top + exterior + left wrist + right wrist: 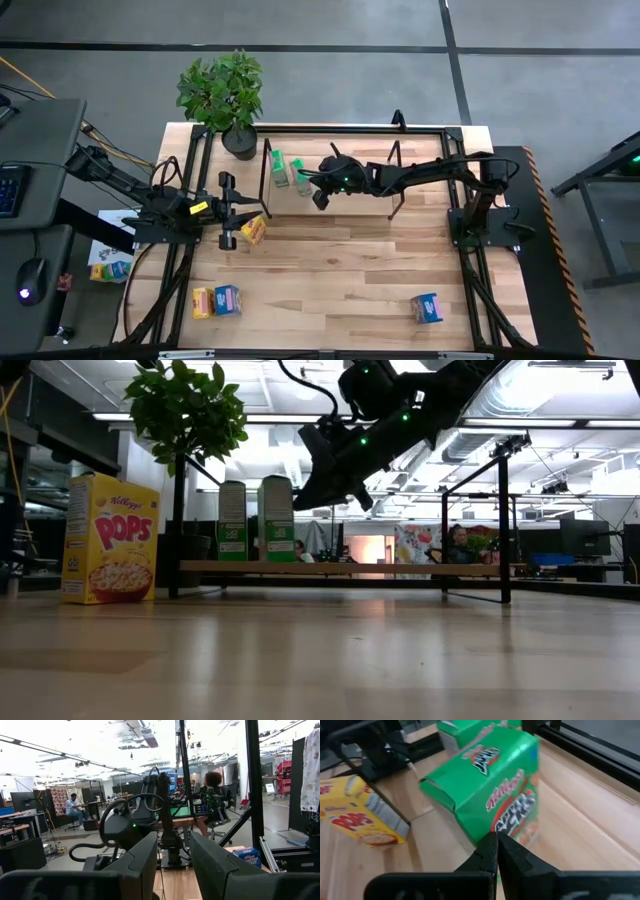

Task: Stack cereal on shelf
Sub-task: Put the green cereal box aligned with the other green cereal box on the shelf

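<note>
The shelf (395, 205), black rods around a light wooden board (380, 568), sits at the table's far side. Two green cereal boxes (279, 163) (300, 176) stand upright on its left end, also seen in the low view (232, 520) (276, 518). My right gripper (319, 195) (496, 836) is shut, its tips at the nearer green box's printed face (495, 785). A yellow box (253, 229) (110, 540) stands upright on the table left of the shelf. My left gripper (228, 212) (172, 860) is part open high above the table, touching nothing. My right gripper comes at the nearer green box (485, 815) with shut fingers, slanting down from the table's right side. The tips stand right at its face, but I cannot tell whether they touch it. The box stands upright on the shelf board.
A potted plant (225, 95) stands at the far left corner, next to the shelf. A yellow box (203, 301) and a blue box (228, 299) lie near the near left edge, another blue box (428, 308) near the right. A black frame (185, 170) borders the table.
</note>
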